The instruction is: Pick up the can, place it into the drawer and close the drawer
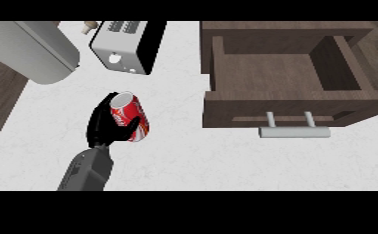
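Note:
A red can with a silver top lies tilted in my left hand, at the left of the white counter. The hand's black fingers and thumb curl round the can's sides, and the can's top points up and away from me. The dark wooden drawer stands pulled open at the right, its inside empty, with a pale bar handle on its front. The can is well left of the drawer, with bare counter between them. My right hand does not show.
A silver and black toaster stands at the back, just beyond the can. A large pale rounded appliance fills the far left corner, and a small wooden knob sits beside it. Dark floor shows past the counter's left edge.

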